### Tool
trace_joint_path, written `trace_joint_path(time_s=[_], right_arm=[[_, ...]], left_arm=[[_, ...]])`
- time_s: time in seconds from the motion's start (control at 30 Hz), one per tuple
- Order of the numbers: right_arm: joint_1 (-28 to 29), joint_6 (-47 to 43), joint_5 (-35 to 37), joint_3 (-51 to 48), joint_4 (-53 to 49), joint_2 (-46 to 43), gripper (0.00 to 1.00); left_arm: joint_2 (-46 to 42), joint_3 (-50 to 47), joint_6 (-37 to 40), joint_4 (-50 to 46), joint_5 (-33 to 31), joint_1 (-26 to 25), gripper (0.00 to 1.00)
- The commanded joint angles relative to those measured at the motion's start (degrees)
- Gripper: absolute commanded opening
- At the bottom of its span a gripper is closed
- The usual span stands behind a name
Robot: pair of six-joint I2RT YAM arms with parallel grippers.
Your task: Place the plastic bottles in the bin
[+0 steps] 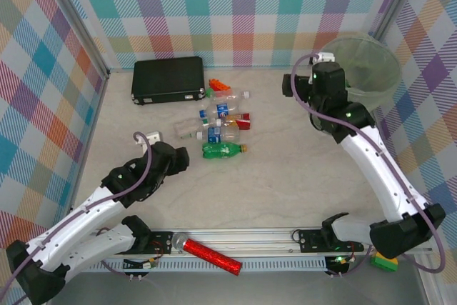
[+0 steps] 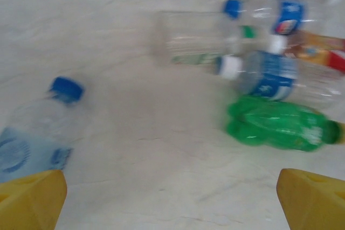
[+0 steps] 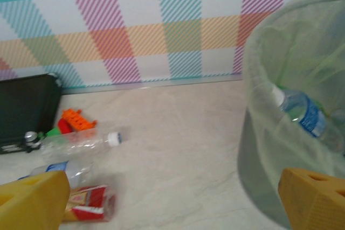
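Pale counter [image 1: 285, 176] inside checked walls. At its far right corner stands the bin [image 1: 389, 80], within the right arm's reach, with one clear bottle [image 3: 304, 114] already inside. The right jaws hang beside its rim, wide and empty. The plastic bottles [image 1: 218, 130] lie clustered mid-counter. The left jaws, wide and empty, face them low.

My yellow fingertips [image 2: 32, 200], a green bottle [image 2: 280, 125], clear bottles [image 2: 267, 76] with blue labels, pale green bin [image 3: 302, 79], black case [image 1: 168, 80], red glittery cylinder [image 1: 212, 254], pastel plaid walls [image 1: 235, 5]
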Motion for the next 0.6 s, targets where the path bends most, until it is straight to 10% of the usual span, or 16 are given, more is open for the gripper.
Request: trace_joint_path(time_s=[0.0,0.57], right_arm=[[1.9,4.1,-1.5,-2.2,0.2,-3.7,0.99],[5.4,7.6,-10.3,-5.3,-1.3,-8.0,0.99]], left_arm=[[-0.6,-1.0,-4.3,-6.3,-1.9,4.2,0.99],[2.8,-6.1,-2.4,-1.3,8.6,30.3,1.00]])
